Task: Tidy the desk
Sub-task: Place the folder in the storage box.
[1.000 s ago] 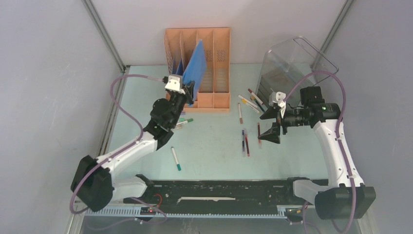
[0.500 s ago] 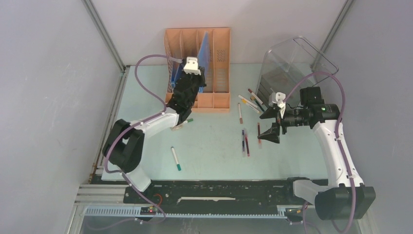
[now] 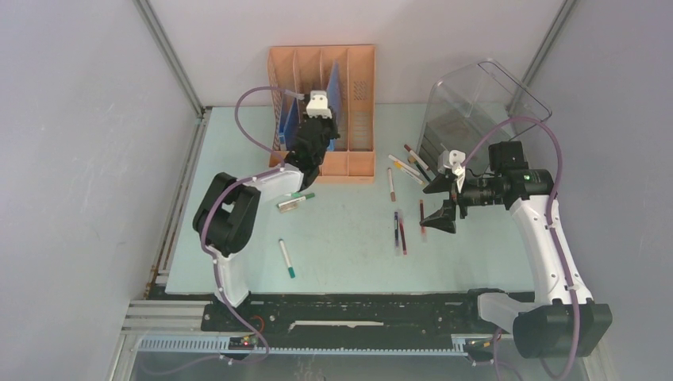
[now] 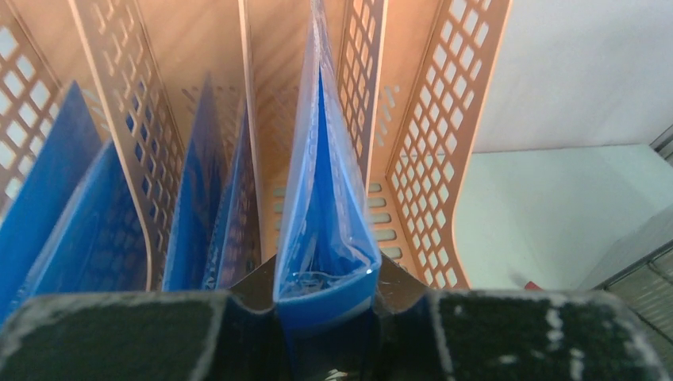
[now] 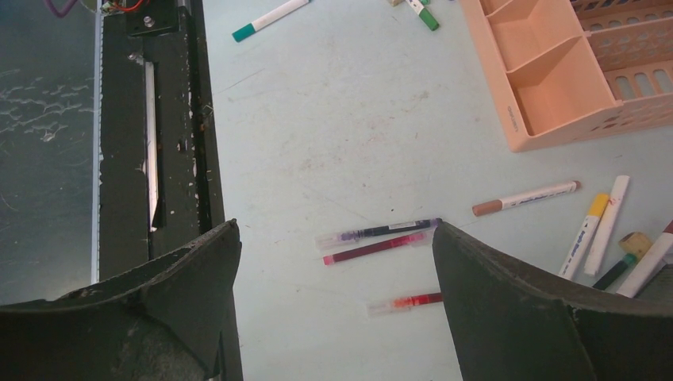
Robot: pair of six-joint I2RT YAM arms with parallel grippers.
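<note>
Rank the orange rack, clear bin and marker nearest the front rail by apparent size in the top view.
1. Rack and bin: they look alike, so not ranked.
2. Marker: clearly smallest.

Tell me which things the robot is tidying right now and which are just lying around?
In the job:
blue folder, shut in the left gripper; orange file rack around it; desk.

Just lying about:
teal-capped marker; red and dark pens; markers by the clear bin; right gripper, open and empty.
</note>
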